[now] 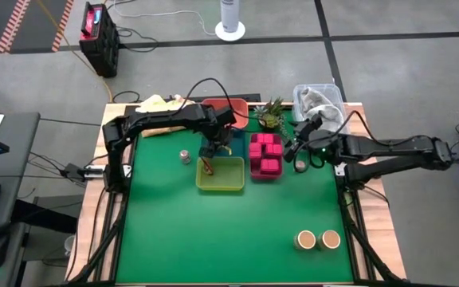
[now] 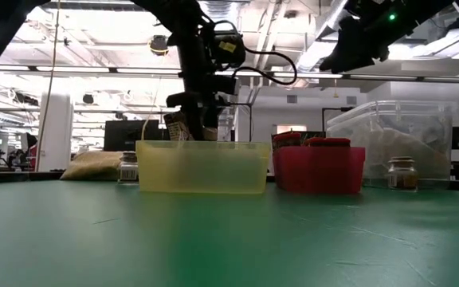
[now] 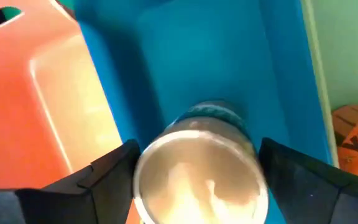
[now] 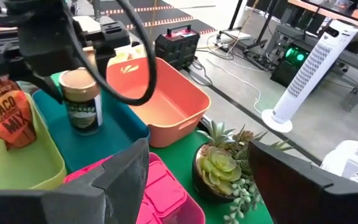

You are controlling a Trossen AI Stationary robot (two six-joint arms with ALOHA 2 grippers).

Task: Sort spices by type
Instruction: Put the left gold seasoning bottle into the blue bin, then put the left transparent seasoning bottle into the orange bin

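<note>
Left arm: I reach from the table's left edge across to the trays at the back; my left tool (image 1: 211, 148) points down over the blue tray (image 3: 216, 56).
Left tool state: my fingers (image 3: 104, 174) stand spread on either side of a tan-topped jar (image 3: 197, 174), with a gap showing on each side, so I am open around it and not clamped on it.
Jar position: it stands upright in the blue tray, between the orange tray (image 4: 166, 99) and the yellow tray (image 1: 221, 174).
Right arm: I stretch in from the right edge; my right tool (image 1: 300, 145) hangs above the table just right of the pink tray (image 1: 265, 156), fingers parted and empty.
Other spices: pink boxes (image 1: 266, 148) fill the pink tray; a taco mix packet (image 4: 6, 118) leans in the yellow tray; a small jar (image 1: 185, 156) sits left of the yellow tray, another (image 1: 300, 167) just right of the pink tray; two tan-topped jars (image 1: 318, 239) stand side by side near the front right.
Table: green mat (image 1: 213, 239), a small succulent (image 4: 219, 168) behind the pink tray, a clear bin (image 1: 319, 99) at the back right corner.
Room: grey floor, a white tower fan (image 4: 303, 74), ceiling lights and benches beyond.
</note>
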